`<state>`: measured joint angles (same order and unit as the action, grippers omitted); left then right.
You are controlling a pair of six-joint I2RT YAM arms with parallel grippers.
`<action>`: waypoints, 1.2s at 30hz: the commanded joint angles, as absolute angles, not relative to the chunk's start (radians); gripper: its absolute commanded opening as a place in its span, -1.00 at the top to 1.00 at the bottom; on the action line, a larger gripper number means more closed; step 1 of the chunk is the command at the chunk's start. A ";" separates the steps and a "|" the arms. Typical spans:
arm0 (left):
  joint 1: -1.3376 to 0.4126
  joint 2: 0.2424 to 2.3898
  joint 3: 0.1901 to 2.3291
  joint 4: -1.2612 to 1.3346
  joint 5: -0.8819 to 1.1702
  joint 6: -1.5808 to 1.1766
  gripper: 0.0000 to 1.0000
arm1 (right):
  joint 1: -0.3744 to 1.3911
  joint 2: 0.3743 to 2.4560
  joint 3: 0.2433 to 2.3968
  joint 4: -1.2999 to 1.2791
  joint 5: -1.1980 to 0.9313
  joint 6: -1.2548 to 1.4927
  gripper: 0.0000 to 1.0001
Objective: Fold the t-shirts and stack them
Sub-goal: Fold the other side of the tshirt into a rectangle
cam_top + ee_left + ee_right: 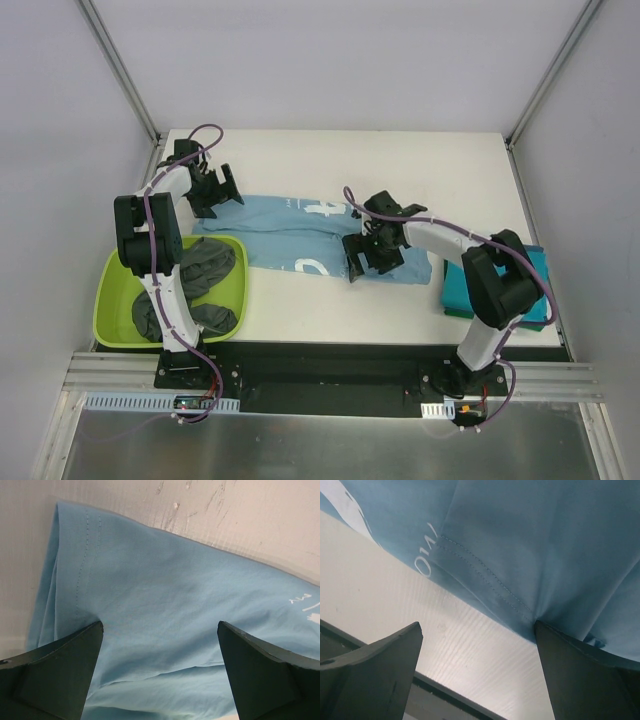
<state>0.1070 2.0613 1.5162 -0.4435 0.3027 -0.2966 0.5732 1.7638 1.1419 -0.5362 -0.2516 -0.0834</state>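
A light blue t-shirt (290,232) with white printed marks lies spread in a long strip across the middle of the white table. My left gripper (214,190) is open over its left end; the cloth (165,605) fills the gap between the jaws, which stand wide apart. My right gripper (368,255) is open at the shirt's front right edge; one finger (580,675) touches the hem of the cloth (530,545), the other is over bare table. A folded teal t-shirt (500,285) lies at the right. Dark grey t-shirts (205,268) lie in the tub.
A lime-green plastic tub (120,300) stands at the front left, beside the left arm's base. The white table (300,310) ends in a black rail at the near edge. Grey walls enclose the sides and back.
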 commanded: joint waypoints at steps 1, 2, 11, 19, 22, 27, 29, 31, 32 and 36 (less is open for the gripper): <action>0.127 2.106 1.520 -0.477 0.242 -0.285 -0.98 | 0.595 1.649 1.095 -0.649 -0.295 -0.084 -0.93; 0.126 2.105 1.522 -0.477 0.244 -0.285 -0.98 | 0.604 1.631 1.088 -0.664 -0.301 -0.081 -0.93; 0.130 2.108 1.525 -0.477 0.247 -0.288 -0.98 | 0.632 1.502 1.043 -0.646 -0.550 -0.075 -0.93; 0.130 2.114 1.525 -0.480 0.255 -0.285 -0.98 | 0.659 1.569 1.116 -0.607 -0.357 -0.142 -0.93; 0.129 2.114 1.528 -0.480 0.258 -0.285 -0.98 | 0.713 1.580 1.175 -0.686 -0.191 -0.242 -0.93; 0.130 2.117 1.531 -0.485 0.259 -0.288 -0.98 | 0.808 1.543 1.184 -0.614 -0.077 -0.363 -0.94; 0.130 2.117 1.531 -0.483 0.258 -0.288 -0.98 | 0.824 1.566 1.196 -0.582 -0.132 -0.374 -0.98; 0.130 2.115 1.529 -0.485 0.258 -0.288 -0.98 | 0.834 1.615 1.227 -0.578 -0.162 -0.371 -0.86; 0.130 2.117 1.529 -0.485 0.258 -0.288 -0.98 | 0.838 1.635 1.239 -0.580 -0.176 -0.370 -0.83; 0.130 2.118 1.532 -0.486 0.259 -0.291 -0.98 | 0.842 1.721 1.287 -0.584 -0.202 -0.356 -0.60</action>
<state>0.1131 2.0727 1.5330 -0.4553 0.3042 -0.2996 0.8387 1.6508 1.2232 -0.5957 -0.1734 -0.3351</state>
